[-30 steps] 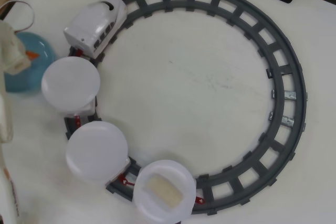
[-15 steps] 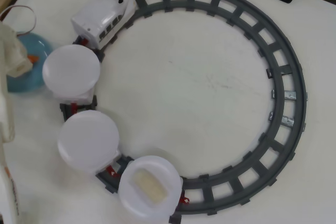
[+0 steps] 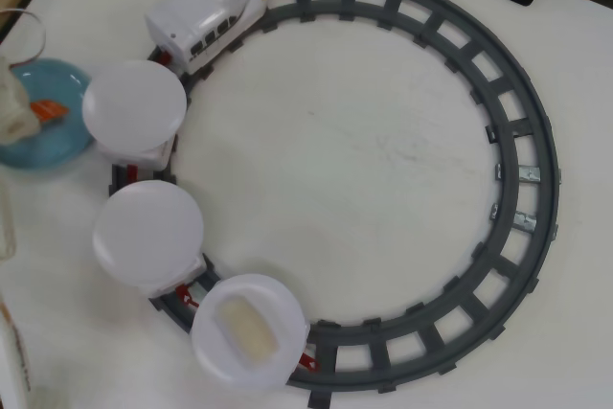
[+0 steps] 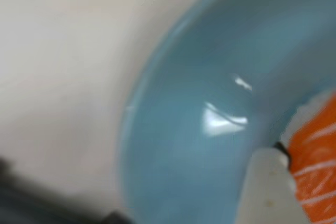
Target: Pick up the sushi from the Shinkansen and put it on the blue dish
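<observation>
Well, at the far left of the overhead view the tool [image 3: 29, 114] hangs over the blue dish [image 3: 57, 146]. The sushi [image 3: 50, 110] lies against it, whether gripped or freed I cannot tell. It looks light, stiff, smooth plastic, best pinched across its short sides; its long axis runs roughly left-right. The Shinkansen [image 3: 206, 18] sits further right.

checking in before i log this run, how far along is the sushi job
Done: the sushi is off the Shinkansen and over the blue dish; the two plates behind the engine are bare, and the last carries only a beige piece.
In hand: the wrist view shows a gripper finger against the sushi low over the dish; whether it has let go is unclear.
Left: release if not yet done, then pull clear.
</observation>
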Available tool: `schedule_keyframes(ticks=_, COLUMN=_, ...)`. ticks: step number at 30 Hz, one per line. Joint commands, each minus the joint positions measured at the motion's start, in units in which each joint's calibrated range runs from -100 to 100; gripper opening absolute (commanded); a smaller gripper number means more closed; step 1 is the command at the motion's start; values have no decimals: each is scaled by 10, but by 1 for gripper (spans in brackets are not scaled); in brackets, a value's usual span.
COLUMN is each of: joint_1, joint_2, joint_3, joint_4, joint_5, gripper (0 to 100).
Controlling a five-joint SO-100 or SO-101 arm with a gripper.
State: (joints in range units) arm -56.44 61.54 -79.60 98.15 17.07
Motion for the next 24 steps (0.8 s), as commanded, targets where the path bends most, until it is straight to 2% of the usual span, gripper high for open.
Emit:
schedule_keyframes(ticks=1, joint_1=-13, joint_2=-70, joint_3=-24, joint_4=12, joint_5=-5, gripper=17)
schedule_keyframes(ticks=24, joint_1=-17, joint_2=-352, joint_3=213, joint_4=11, joint_5=-19, gripper=16)
